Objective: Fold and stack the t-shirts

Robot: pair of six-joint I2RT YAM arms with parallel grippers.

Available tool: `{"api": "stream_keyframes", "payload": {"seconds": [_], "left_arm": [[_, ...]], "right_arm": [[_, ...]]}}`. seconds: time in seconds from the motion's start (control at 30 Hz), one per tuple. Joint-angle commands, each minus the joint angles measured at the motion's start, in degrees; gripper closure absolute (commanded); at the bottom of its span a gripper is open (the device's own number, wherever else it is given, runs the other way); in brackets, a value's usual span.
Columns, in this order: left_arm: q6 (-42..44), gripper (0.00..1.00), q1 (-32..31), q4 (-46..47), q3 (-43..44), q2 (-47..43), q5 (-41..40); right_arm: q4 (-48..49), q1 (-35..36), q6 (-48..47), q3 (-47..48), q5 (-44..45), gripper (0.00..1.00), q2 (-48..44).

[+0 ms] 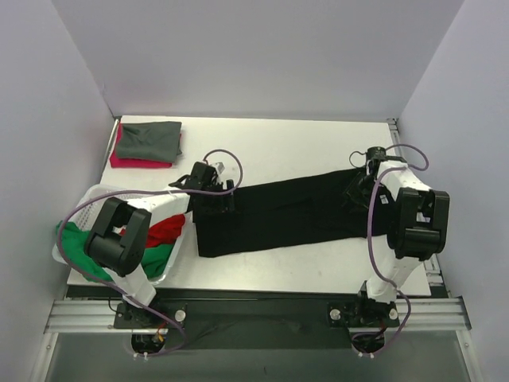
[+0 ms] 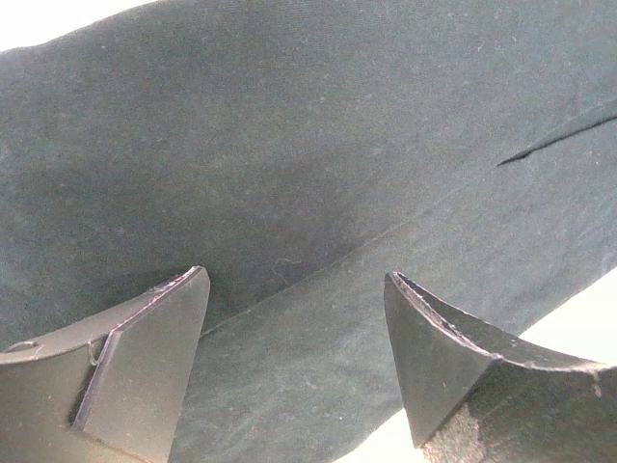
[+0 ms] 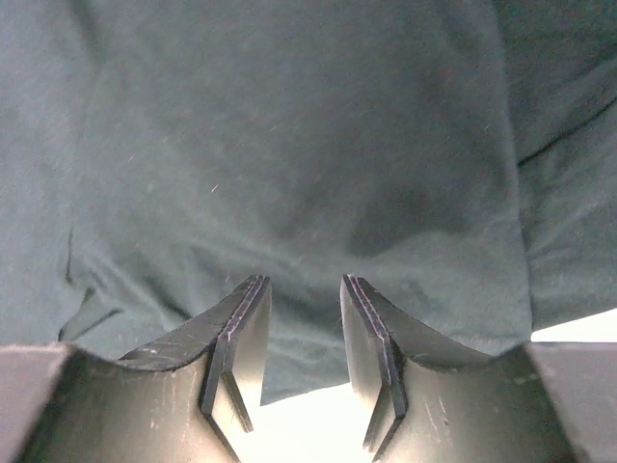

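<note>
The white tabletop [image 1: 278, 151] fills the middle of the top view. Across its centre lies the black t-shirt [image 1: 286, 213], spread flat as a long dark band from centre-left to centre-right, slanting slightly upward to the right.

At the left edge of the frame stands a white basket [image 1: 95, 195] with a green t-shirt [image 1: 79, 243] spilling over its lower-left rim and a red t-shirt [image 1: 163, 231] inside, next to it. In the upper left corner of the tabletop a folded grey-green t-shirt [image 1: 151, 139] rests on a folded pink-red t-shirt [image 1: 127, 161], whose edge shows below and to the left.

The left claw [image 2: 294, 280] hangs over the left end of the black t-shirt, its fingers [image 2: 145, 357] spread wide apart with only flat cloth and a seam beneath them. The right claw [image 3: 304, 285] sits at the right end of the same shirt, close above its hem. Its fingers [image 3: 241, 328] stand a narrow gap apart, with dark cloth and bright tabletop visible through the gap and nothing pinched.
</note>
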Motion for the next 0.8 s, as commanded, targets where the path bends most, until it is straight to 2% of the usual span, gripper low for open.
{"api": "stream_keyframes", "payload": {"seconds": [0.0, 0.2, 0.33, 0.77], "left_arm": [[-1.4, 0.15, 0.0, -4.1, -3.9, -2.8, -0.1], [-1.6, 0.15, -0.4, -5.4, -8.9, -7.9, 0.8], [-0.7, 0.15, -0.5, -5.5, -10.4, -9.0, 4.1], [0.6, 0.15, -1.7, -3.3, -13.9, -11.6, 9.8]], "right_arm": [[-1.3, 0.5, 0.3, 0.2, 1.3, 0.64, 3.0], [-1.4, 0.9, 0.5, 2.5, 2.5, 0.65, 7.2], [-1.6, 2.3, 0.8, 5.4, 3.1, 0.65, 9.7], [-7.2, 7.0, 3.4, 26.4, 3.0, 0.65, 21.4]]}}
